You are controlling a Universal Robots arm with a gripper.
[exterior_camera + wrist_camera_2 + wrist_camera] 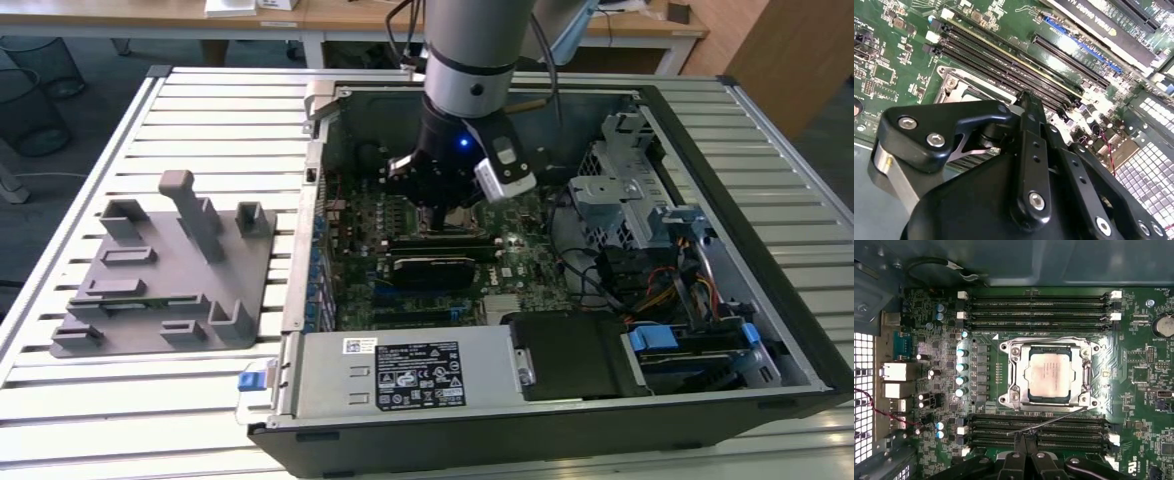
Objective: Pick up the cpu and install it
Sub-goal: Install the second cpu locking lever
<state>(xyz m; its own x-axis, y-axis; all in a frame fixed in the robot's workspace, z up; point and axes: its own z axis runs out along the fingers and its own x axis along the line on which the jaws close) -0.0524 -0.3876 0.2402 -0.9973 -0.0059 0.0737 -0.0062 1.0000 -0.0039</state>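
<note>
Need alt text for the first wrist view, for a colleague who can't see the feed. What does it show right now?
The cpu sits inside the motherboard's metal socket frame, its pale silvery top facing the camera. Black memory slots run on two opposite sides of the socket, and the shut gripper hovers over one bank, holding nothing.

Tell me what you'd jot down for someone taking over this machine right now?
Gripper: fingers together, holding nothing, low inside the computer case over the motherboard.
Cpu: lying flat in its socket among the memory slots, apart from the fingertips.
Done: chip appears placed.
Left: the socket's thin wire lever looks loose across the slots, so latching seems undone.
</note>
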